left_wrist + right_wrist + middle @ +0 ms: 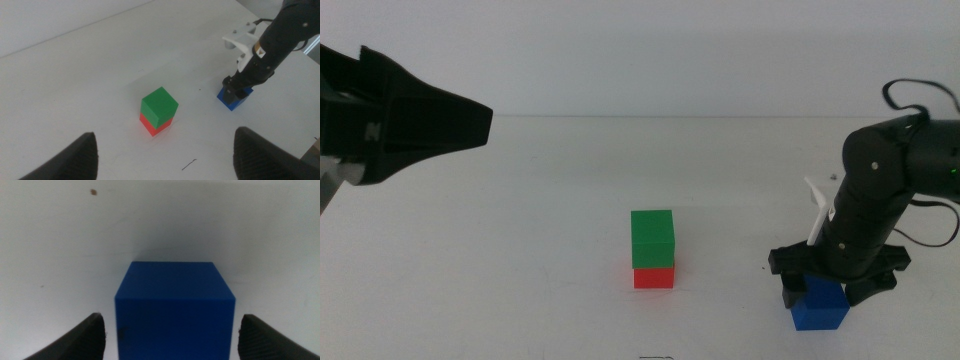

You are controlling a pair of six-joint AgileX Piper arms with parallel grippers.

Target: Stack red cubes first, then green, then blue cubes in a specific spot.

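Looking down past my right gripper (170, 335), I see the blue cube (175, 311) right between my two dark fingers (82, 340). The fingers are spread wide, one on each side, and there is a gap of white table on both sides, so they do not touch it. The cube is smooth and flat on every face, with sharp straight edges and a dull, dark blue color. It sits on the white table (520, 200), close to the front edge and over on my right side.

A bit farther in, near the middle of the table, stands a small tower. The red cube (654, 277) is on the bottom, flat on the table. The green cube (652, 238) sits square on top of it. Both are plain and not shiny, and the same size as the blue one. The tower is well apart from the blue cube.

My left gripper (165, 155) hangs high over the table on my left side. Its dark fingers are spread wide and hold nothing.
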